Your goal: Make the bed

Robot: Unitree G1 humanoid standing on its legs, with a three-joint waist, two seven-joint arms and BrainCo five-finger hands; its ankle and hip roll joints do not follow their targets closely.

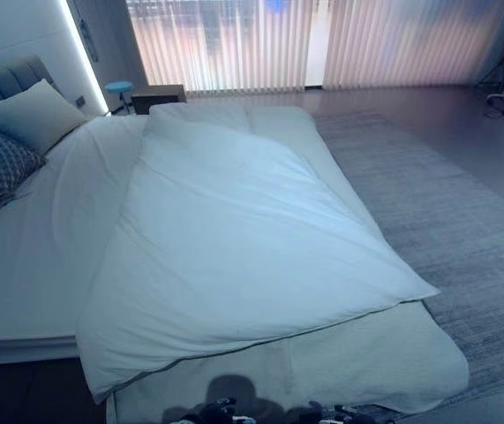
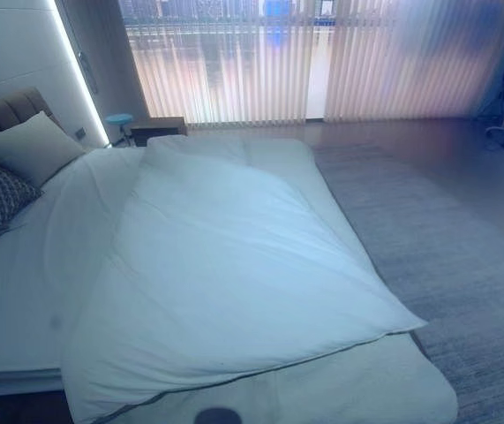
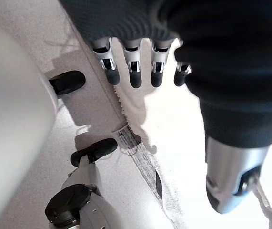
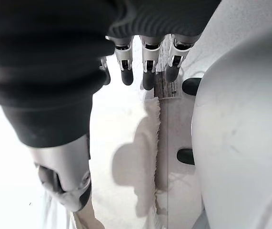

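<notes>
The white duvet (image 1: 234, 238) is lying askew across the bed (image 1: 22, 265), its near corner hanging past the bed's foot toward the rug (image 1: 446, 221), while the left hand (image 3: 136, 67) and right hand (image 4: 145, 67) are hanging empty, fingers relaxed.

Daylight is filtered through vertical blinds (image 1: 322, 44). A grey rug (image 1: 446, 221) is laid on the floor, and a nightstand (image 1: 157, 95) is set beneath the blinds.
</notes>
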